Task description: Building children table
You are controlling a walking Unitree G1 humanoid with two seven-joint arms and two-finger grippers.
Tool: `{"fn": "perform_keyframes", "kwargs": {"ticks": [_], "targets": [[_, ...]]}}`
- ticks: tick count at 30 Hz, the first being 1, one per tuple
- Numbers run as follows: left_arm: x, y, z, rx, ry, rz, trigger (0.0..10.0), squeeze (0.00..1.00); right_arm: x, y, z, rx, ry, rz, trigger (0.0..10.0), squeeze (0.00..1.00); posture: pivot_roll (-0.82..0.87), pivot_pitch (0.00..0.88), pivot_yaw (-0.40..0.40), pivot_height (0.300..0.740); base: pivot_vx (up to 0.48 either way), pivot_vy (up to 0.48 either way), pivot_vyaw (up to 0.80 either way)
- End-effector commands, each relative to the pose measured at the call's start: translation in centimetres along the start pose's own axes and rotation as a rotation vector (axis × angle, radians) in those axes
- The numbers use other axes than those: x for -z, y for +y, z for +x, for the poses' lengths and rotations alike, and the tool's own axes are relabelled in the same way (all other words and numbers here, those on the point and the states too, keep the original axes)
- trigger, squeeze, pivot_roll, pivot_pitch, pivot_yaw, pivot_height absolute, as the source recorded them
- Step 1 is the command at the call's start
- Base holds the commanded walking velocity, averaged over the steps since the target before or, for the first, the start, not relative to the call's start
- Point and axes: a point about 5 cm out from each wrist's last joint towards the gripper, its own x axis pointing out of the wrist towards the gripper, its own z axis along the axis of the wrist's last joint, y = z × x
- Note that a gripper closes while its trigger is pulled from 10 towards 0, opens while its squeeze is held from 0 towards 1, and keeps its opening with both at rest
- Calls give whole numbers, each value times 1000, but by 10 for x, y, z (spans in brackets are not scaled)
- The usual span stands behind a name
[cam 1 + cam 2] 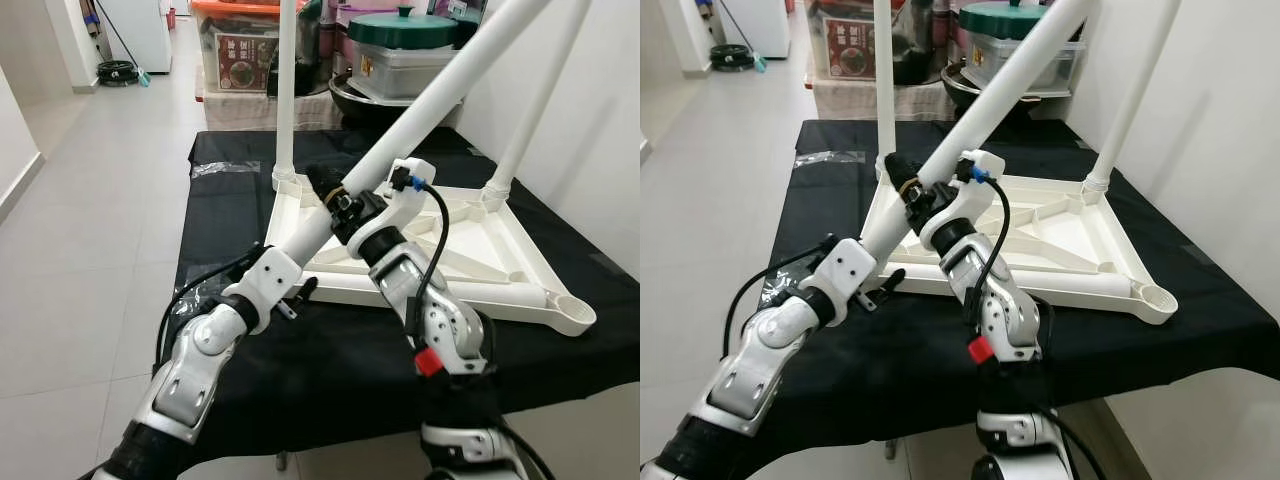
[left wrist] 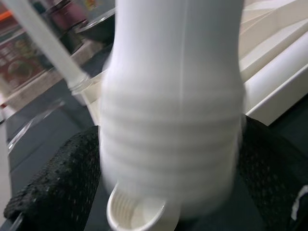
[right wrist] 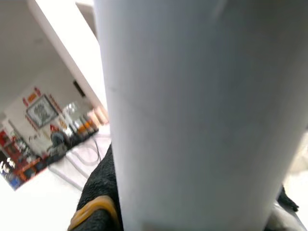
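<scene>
We see the right end effector (image 1: 335,200) clenched on 1 slanting white leg (image 1: 430,95) above the upturned tabletop (image 1: 400,255), and the left end effector open around its lower end.

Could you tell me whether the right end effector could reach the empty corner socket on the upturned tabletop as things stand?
Probably not yet: the right end effector is shut on the white leg, while the left is open. The empty socket lies unobstructed at the near right.
</scene>
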Motion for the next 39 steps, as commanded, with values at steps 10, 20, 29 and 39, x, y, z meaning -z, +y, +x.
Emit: {"fn": "perform_keyframes", "kwargs": {"ticks": [10,20,29,39], "targets": [[18,12,-26,-204,81,-127,10000,0,-29,-22,29,82,-72,-268,0,0,54,14,-95,740,0,0,0],[-13,-20,-34,-178,-55,-257,10000,0,-29,-22,39,59,-83,-427,10000,0,59,37,-121,740,0,0,334],[-23,-31,-31,-148,-76,-280,10000,0,-35,-30,41,123,-117,-451,10000,0,55,44,-123,740,0,0,800],[-24,-34,-34,-147,-59,-282,10000,0,-35,-35,42,149,-122,-472,10000,0,53,61,-127,740,0,0,800]]}}
